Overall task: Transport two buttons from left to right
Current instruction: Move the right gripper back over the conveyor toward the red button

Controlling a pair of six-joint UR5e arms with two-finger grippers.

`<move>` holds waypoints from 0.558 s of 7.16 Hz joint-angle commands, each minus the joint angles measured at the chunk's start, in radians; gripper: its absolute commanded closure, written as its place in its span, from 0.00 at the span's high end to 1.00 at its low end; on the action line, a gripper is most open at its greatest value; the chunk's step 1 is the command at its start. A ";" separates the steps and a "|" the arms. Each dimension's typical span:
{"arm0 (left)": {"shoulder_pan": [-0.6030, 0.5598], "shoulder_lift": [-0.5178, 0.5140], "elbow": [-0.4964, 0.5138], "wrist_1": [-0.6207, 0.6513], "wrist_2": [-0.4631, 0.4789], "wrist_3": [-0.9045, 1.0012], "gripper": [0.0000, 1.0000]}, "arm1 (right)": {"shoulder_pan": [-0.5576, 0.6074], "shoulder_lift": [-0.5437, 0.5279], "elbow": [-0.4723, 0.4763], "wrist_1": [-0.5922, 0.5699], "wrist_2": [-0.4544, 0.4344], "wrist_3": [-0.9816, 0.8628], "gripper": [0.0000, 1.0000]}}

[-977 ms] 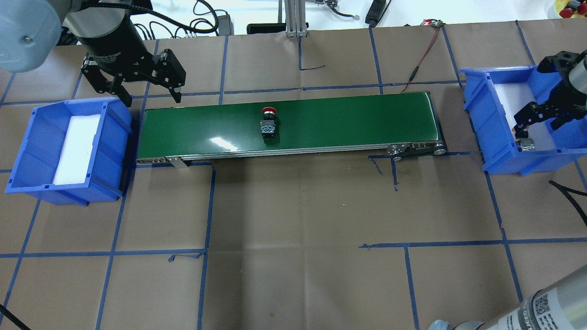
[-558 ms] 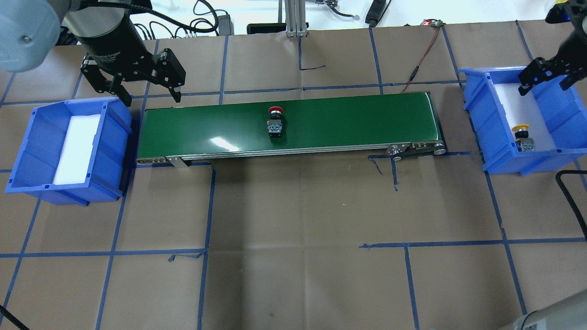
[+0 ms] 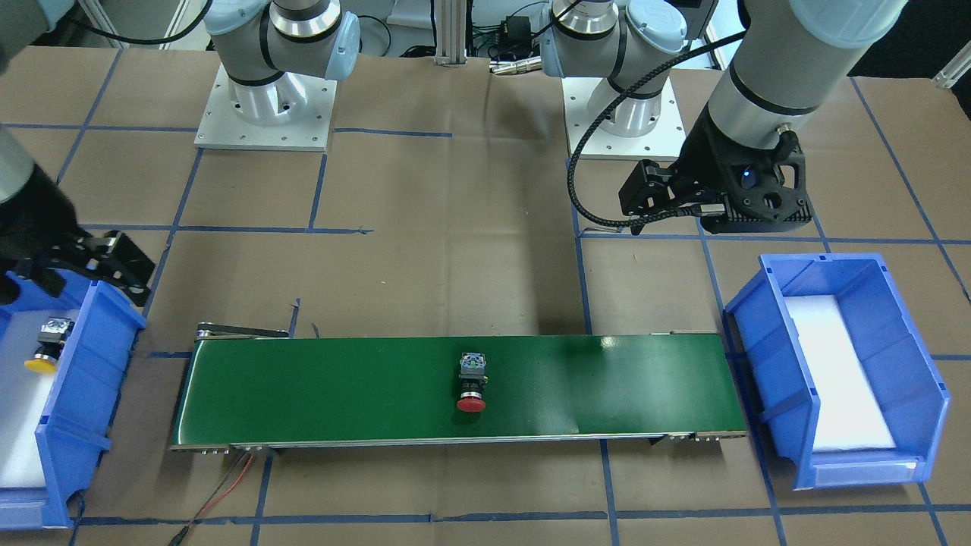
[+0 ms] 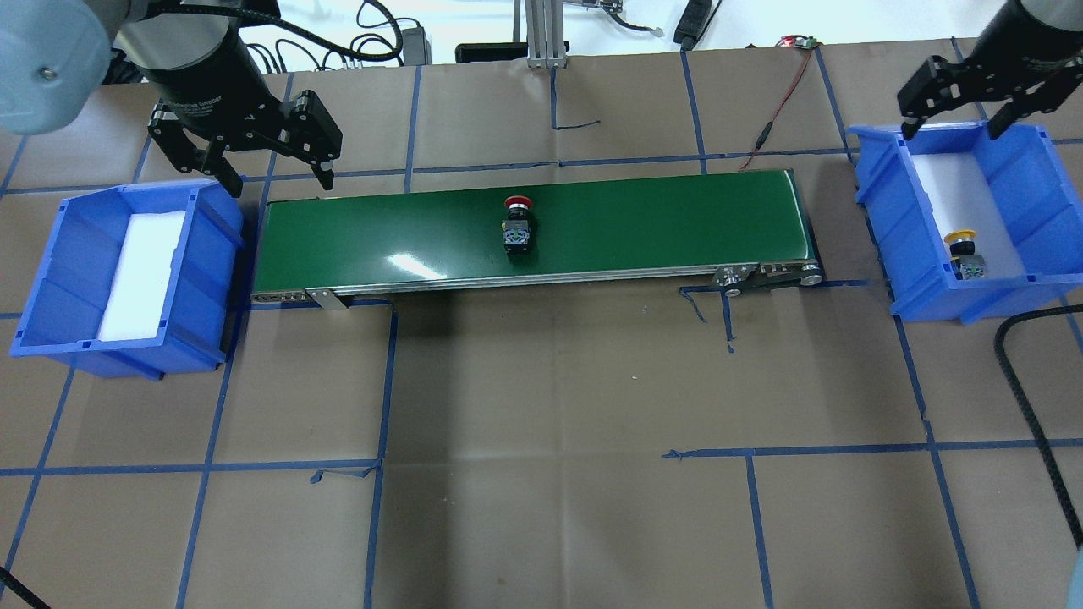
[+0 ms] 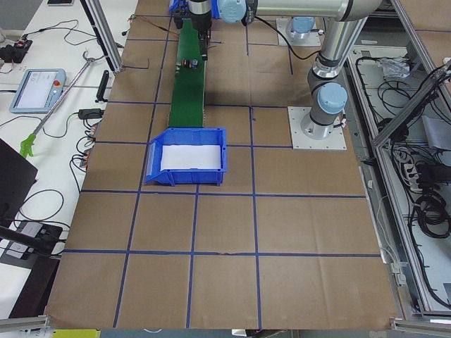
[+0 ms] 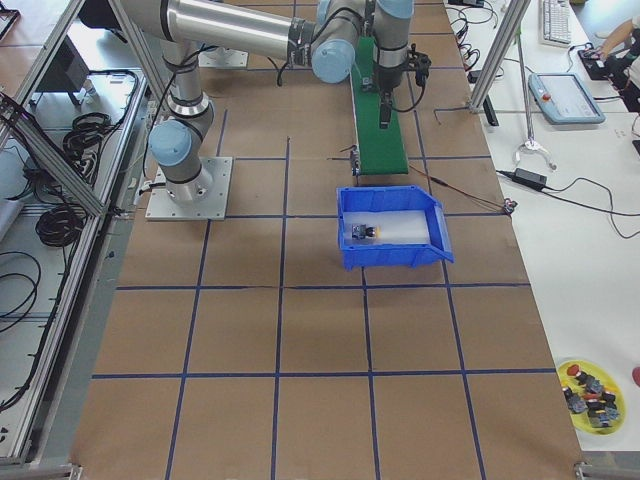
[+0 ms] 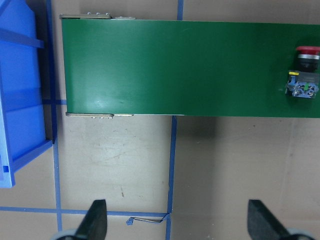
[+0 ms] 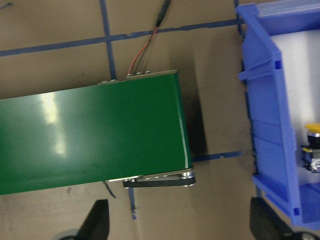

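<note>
The red button [image 4: 517, 224] lies on its side near the middle of the green conveyor belt [image 4: 660, 224]; it also shows in the front view [image 3: 472, 383] and the left wrist view [image 7: 302, 70]. The yellow button [image 4: 964, 252] lies in the right blue bin [image 4: 871, 186], also seen in the right wrist view [image 8: 312, 147]. My left gripper [image 4: 277, 178] is open and empty above the belt's far left corner. My right gripper [image 4: 954, 123] is open and empty above the right bin's far rim.
The left blue bin [image 4: 51, 271] holds only a white foam pad. A red wire [image 4: 778, 97] runs from the belt's far right end to the table's back edge. A yellow dish of spare buttons [image 6: 590, 385] sits on a side table.
My right gripper rose out of the right bin and moved to its far rim, leaving the yellow button inside. The red button travelled a little to the right on the belt. The left gripper stayed.
</note>
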 commanded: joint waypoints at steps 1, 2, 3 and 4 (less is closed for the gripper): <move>0.000 -0.001 -0.001 0.000 -0.001 0.001 1.00 | 0.115 0.010 0.026 -0.010 0.007 0.106 0.99; 0.000 0.002 -0.002 0.000 -0.002 0.001 1.00 | 0.117 0.016 0.060 -0.027 0.008 0.106 0.99; 0.000 0.001 -0.002 0.000 0.000 0.001 1.00 | 0.117 0.018 0.069 -0.054 0.008 0.105 0.99; 0.000 0.001 -0.002 0.000 -0.001 0.001 1.00 | 0.117 0.018 0.069 -0.056 0.008 0.103 0.99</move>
